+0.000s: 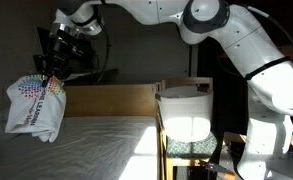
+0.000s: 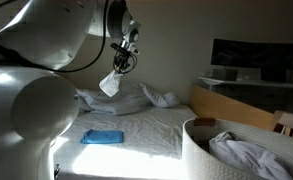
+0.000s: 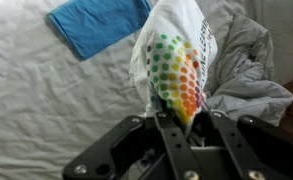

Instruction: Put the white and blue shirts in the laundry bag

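One white shirt [image 3: 176, 45] hangs pinched between the closed fingers of the gripper [image 3: 191, 126], low centre in the wrist view. Its rainbow-dot print [image 3: 176, 85] carries dark lettering [image 3: 208, 45] too blurred for us to read. We see the blue shirt [image 3: 96, 25] flat at upper left, and the laundry bag [image 1: 184, 112] right of centre in an exterior view.

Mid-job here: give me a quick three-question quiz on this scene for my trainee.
1. True or false: the white shirt hangs from the fingers, lifted off the bed.
2. Fill in: the laundry bag stands ___ beside the bed (upright / tipped over).
3. Where is the blue shirt? A) on the floor B) flat on the bed C) in the fingers

Key: 1 true; 2 upright; 3 B.
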You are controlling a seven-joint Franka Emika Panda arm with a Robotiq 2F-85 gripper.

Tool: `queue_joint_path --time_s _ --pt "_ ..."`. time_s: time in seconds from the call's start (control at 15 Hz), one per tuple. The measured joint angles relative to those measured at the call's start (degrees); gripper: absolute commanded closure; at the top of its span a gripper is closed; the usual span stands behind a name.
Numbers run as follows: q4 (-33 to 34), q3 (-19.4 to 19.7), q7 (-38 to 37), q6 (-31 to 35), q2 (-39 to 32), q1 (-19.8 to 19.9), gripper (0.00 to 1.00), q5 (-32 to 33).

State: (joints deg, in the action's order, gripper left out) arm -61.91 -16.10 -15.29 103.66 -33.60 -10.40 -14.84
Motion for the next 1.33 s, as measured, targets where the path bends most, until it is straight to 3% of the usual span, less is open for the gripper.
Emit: queue_joint_path --time_s 0.67,1.33 --pt "1.9 10.1 -3.2 -0.1 -1.2 8.0 0.88 0.0" --pt "1.7 21.3 -14.7 -0.4 6.9 15.1 0.88 0.0"
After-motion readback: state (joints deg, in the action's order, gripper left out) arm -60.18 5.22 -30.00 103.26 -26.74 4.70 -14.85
